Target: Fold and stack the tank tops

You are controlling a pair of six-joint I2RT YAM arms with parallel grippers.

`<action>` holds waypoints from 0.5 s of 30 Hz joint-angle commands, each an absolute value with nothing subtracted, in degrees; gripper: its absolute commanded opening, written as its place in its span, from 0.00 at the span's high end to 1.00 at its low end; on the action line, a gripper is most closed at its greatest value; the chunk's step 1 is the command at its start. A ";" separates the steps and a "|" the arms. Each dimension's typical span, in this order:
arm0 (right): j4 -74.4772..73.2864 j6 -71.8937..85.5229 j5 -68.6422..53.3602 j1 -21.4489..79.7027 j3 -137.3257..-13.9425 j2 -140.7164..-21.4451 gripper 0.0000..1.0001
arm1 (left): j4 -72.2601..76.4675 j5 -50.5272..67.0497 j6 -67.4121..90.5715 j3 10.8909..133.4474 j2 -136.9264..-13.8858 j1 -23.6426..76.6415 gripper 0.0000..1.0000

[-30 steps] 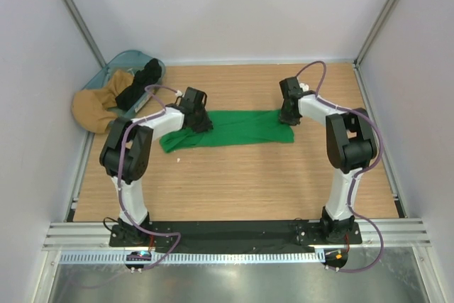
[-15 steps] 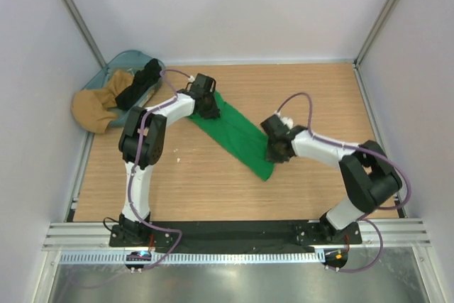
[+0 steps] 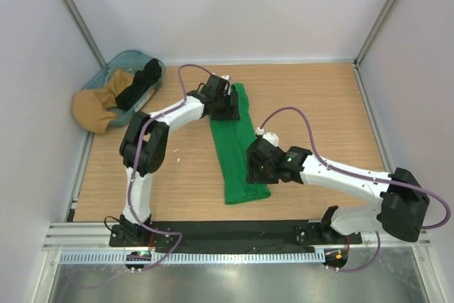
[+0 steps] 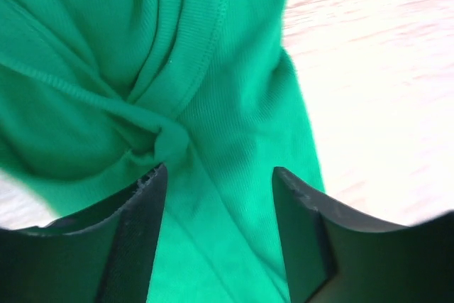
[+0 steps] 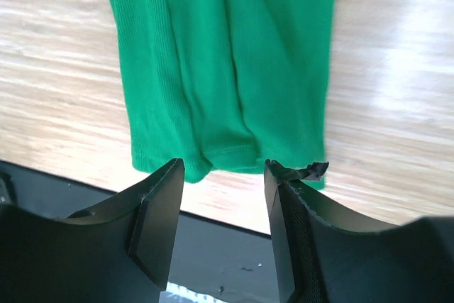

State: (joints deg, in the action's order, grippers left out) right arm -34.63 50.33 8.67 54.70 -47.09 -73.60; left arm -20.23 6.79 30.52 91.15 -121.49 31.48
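The bright green tank top (image 3: 237,148) lies folded into a long narrow strip on the wooden table, running from far to near. My left gripper (image 3: 230,106) is over its far, bunched end; in the left wrist view the gripper (image 4: 216,175) has its jaws apart with green cloth (image 4: 227,97) bunched beneath them. My right gripper (image 3: 255,169) hovers over the near end; in the right wrist view the gripper (image 5: 223,168) is open and empty just above the hem (image 5: 227,154). The black tank top (image 3: 140,84) lies crumpled in the basket at the far left.
A blue basket (image 3: 126,58) stands in the far left corner with a tan garment (image 3: 93,110) spilling over its side. The black base rail (image 3: 234,230) runs along the near edge close to the green hem. White walls enclose the table.
Both arms swung the green strip round from lying left-to-right to lying far-to-near. The right gripper moved toward the near edge, the left toward the far middle. Both jaws now stand apart.
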 commanded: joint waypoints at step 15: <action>-33.23 40.25 9.76 46.93 -47.64 -78.31 0.54 | -22.77 3.08 37.52 62.42 -85.18 36.90 0.35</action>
